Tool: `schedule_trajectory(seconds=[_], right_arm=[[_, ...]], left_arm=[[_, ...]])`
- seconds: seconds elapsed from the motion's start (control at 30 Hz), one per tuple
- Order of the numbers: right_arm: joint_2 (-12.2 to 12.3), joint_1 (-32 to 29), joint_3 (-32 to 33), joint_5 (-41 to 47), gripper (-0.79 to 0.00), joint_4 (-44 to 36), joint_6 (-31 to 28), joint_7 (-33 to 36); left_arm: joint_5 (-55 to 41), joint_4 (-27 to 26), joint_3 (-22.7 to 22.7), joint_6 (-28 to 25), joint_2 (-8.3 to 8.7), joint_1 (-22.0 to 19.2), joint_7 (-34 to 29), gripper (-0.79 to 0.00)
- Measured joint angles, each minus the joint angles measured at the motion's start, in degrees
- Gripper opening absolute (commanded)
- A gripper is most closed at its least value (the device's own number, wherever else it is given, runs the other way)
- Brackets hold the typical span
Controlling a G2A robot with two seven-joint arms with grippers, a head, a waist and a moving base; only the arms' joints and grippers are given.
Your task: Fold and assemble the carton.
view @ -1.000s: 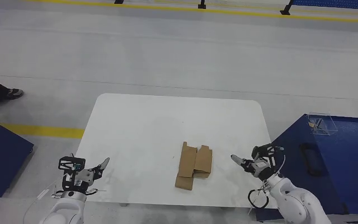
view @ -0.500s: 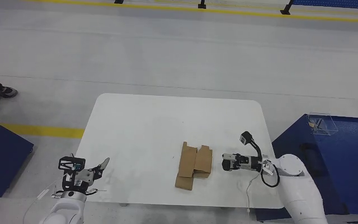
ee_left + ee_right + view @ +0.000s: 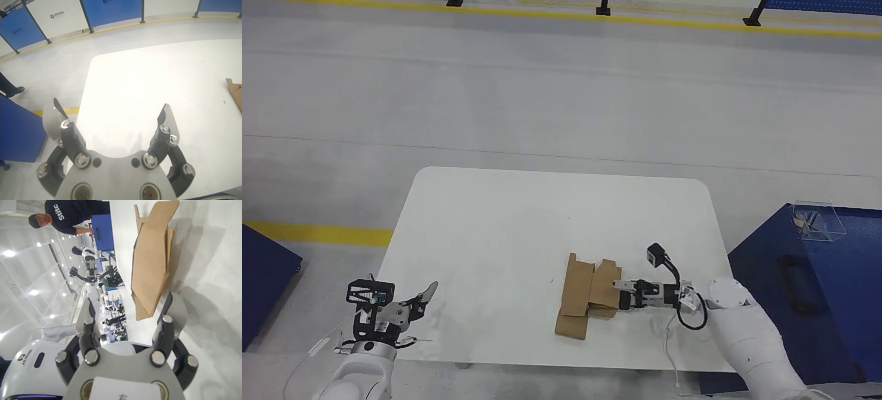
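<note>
A flattened brown carton (image 3: pixel 587 294) lies on the white table (image 3: pixel 502 230), toward the front right. My right gripper (image 3: pixel 619 286) is at the carton's right edge, turned on its side and open. In the right wrist view the carton (image 3: pixel 151 262) lies just ahead of the right gripper (image 3: pixel 129 306), and its nearest flap corner reaches between the spread fingers (image 3: pixel 88 308). My left gripper (image 3: pixel 427 293) hangs open over the table's front left corner, far from the carton. The left wrist view has the left gripper (image 3: pixel 111 107) holding nothing, with a carton corner (image 3: pixel 235 91) far off.
A blue cart (image 3: pixel 802 290) stands right of the table, with a clear plastic box (image 3: pixel 812 220) on top. Another blue unit (image 3: pixel 262 280) sits off the table's left side. The table's back half (image 3: pixel 141 75) is bare.
My right arm has swung in from the table's right edge to the carton's right side, its gripper now level with the carton. The left arm and the carton have kept still.
</note>
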Motion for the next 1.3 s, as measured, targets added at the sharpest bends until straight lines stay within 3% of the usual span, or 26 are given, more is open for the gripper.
schedule_trajectory(seconds=[0.1,0.13,0.23,0.27,0.5,0.73,0.93,1.13,1.3], right_arm=[[-0.9,1.5,-2.3,0.5,-0.434,2.7,-0.9,-0.9],[-1.2,2.0,-2.9,0.5,-0.585,3.5,-1.2,-1.2],[-1.9,3.3,-4.6,0.1,-0.696,5.9,-2.6,-2.6],[-2.1,3.6,-5.1,0.2,-0.785,6.6,-2.8,-2.8],[-3.8,5.4,-7.8,2.1,-0.785,9.6,-3.7,-3.7],[-3.5,6.2,-8.6,5.8,-0.785,3.5,-3.3,-3.3],[-0.3,6.4,-5.5,11.1,-0.785,-11.8,1.4,1.5],[3.2,4.7,0.6,17.9,-0.785,-31.7,11.2,11.2],[4.8,3.8,3.7,20.3,-0.785,-44.6,12.2,11.8]], left_arm=[[0.0,0.0,0.0,0.0,0.00,0.0,0.0,0.000],[0.0,0.0,0.0,0.0,0.00,0.0,0.0,0.000],[0.0,0.0,0.0,0.0,0.00,0.0,0.0,0.000],[0.0,0.0,0.0,0.0,0.00,0.0,0.0,0.000],[0.0,0.0,0.0,0.0,0.00,0.0,0.0,0.000],[0.0,0.0,0.0,0.0,0.00,0.0,0.0,0.000],[0.0,0.0,0.0,0.0,0.00,0.0,0.0,0.000],[0.0,0.0,0.0,0.0,0.00,0.0,0.0,0.000],[0.0,0.0,0.0,0.0,0.00,0.0,0.0,0.000]])
